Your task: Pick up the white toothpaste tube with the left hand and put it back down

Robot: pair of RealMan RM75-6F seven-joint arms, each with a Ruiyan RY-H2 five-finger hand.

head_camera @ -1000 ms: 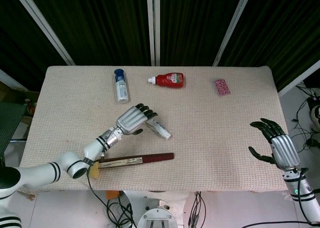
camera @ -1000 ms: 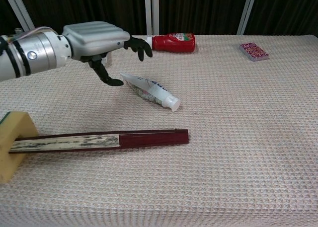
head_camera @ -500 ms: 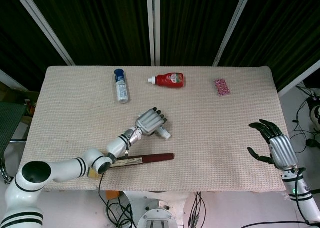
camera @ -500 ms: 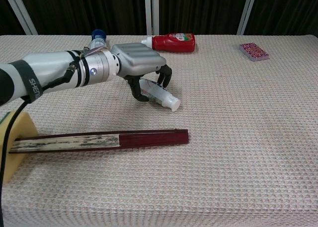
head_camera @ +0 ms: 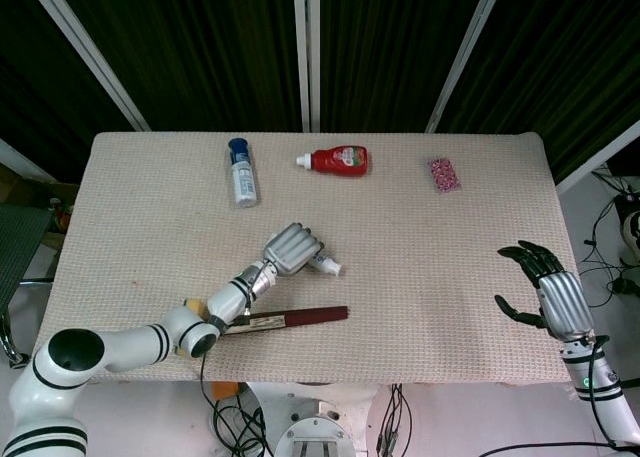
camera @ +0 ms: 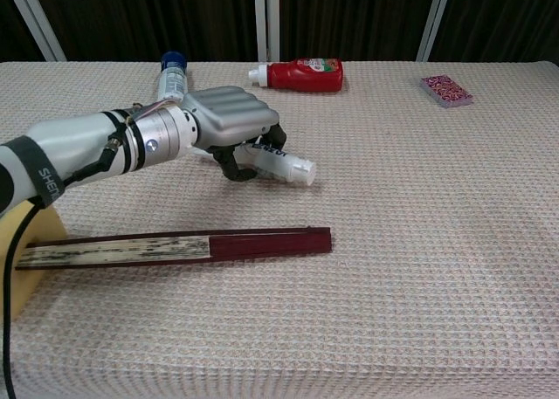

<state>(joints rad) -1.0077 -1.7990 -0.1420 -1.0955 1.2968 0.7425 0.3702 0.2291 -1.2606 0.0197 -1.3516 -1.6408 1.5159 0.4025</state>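
The white toothpaste tube (camera: 284, 164) lies near the middle of the table, cap end (head_camera: 331, 268) pointing right. My left hand (camera: 229, 121) covers its rear part, fingers curled around it and gripping it; only the cap end sticks out past the left hand (head_camera: 290, 250). Whether the tube is off the cloth I cannot tell. My right hand (head_camera: 548, 290) hovers open, fingers spread, at the table's right edge, far from the tube. It does not show in the chest view.
A dark red folded fan (camera: 175, 246) lies just in front of the left hand, with a yellow sponge (camera: 31, 242) at its left end. At the back lie a blue-capped bottle (head_camera: 241, 171), a red ketchup bottle (head_camera: 338, 160) and a small pink patterned box (head_camera: 444, 174).
My left hand reached down over the tube and its fingers closed around it. The tube's cap end shifted slightly. The right hand barely moved.
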